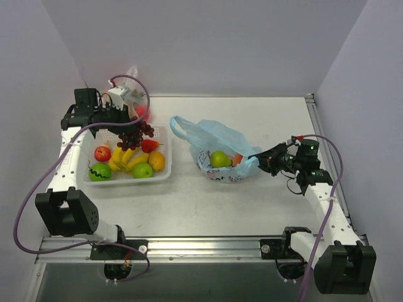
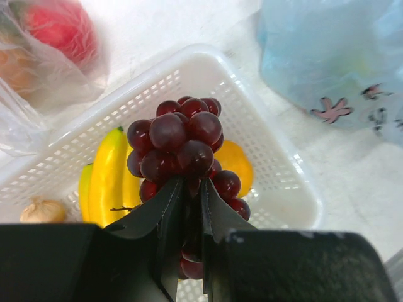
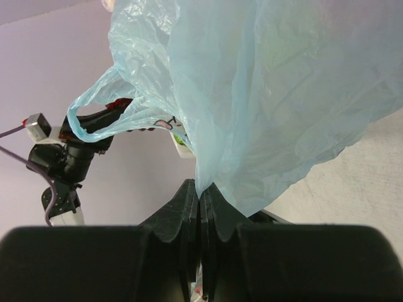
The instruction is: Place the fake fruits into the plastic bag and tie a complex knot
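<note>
Left hand [image 2: 192, 184] clamps the grapes [image 2: 179, 141] at centre frame; light, knobbly, likely slippery, best held at the cluster's waist. Right hand [image 3: 200, 190] pinches the flimsy plastic bag [image 3: 271, 94] rim

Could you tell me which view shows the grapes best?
Left wrist: the grapes fill its centre, pinched by the left gripper. The top view shows them small; the right wrist view, not clearly.

White links [image 1: 63, 165], black joints [image 1: 66, 212], purple cables [image 1: 133, 77]; end effectors [image 2: 192, 189] black, prob. plastic.
</note>
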{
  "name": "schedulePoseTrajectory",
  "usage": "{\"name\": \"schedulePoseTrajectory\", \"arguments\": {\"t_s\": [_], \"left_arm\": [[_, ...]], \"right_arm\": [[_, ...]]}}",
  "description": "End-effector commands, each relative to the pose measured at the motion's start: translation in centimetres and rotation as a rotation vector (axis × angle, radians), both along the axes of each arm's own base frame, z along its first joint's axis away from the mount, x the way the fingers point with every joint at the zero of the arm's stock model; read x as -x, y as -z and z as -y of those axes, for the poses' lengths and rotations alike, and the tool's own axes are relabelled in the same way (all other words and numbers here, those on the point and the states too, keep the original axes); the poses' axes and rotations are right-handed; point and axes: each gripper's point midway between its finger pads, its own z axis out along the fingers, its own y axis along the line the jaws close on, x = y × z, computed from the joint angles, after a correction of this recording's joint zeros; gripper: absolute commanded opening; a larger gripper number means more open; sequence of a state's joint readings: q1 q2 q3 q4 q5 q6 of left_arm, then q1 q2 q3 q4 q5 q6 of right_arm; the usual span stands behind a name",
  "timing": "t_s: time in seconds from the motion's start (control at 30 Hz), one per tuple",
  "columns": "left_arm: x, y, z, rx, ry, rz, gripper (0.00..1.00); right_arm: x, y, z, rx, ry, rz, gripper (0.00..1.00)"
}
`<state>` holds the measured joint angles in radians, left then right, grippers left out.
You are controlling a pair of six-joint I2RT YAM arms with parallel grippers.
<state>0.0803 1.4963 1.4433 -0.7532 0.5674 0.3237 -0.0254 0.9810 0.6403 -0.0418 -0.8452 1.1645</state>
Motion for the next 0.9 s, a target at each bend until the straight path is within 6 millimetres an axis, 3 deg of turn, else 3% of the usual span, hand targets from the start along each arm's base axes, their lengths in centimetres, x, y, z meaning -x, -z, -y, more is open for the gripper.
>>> {"name": "schedulePoseTrajectory", "arguments": {"t_s": [0.0, 0.2, 0.3, 0.43, 0.53, 0.67, 0.87], "left_arm": [[1.7, -9.9, 2.6, 0.154, 0.053, 0.187, 0.00], [4.6, -19.5, 7.3, 0.326, 0.165, 0.356, 0.00], [5.7, -22.6, 9.5, 0.413, 0.219, 0.387, 0.00], [7.4, -24.6, 13.2, 0.469, 0.350, 0.405, 0.00], [8.5, -24.3, 15.9, 0.486, 0.433, 0.383, 0.00], [9.8, -22.4, 19.1, 0.498, 0.525, 0.315, 0.00], [10.5, -17.2, 22.7, 0.484, 0.569, 0.153, 0.00]], "right_arm": [[-0.2, -1.4, -0.3, 0.000, -0.031, 0.045, 0.00], [-0.2, -1.2, -0.5, 0.007, -0.039, 0.046, 0.00], [-0.2, -1.3, -0.5, 0.007, -0.043, 0.048, 0.00], [-0.3, -1.6, -0.5, 0.010, -0.041, 0.060, 0.00], [-0.4, -2.0, -0.5, 0.015, -0.046, 0.079, 0.00], [-0.7, -3.3, -0.6, 0.023, -0.055, 0.128, 0.00], [-0.8, -4.1, -0.7, 0.036, -0.072, 0.165, 0.00]]}}
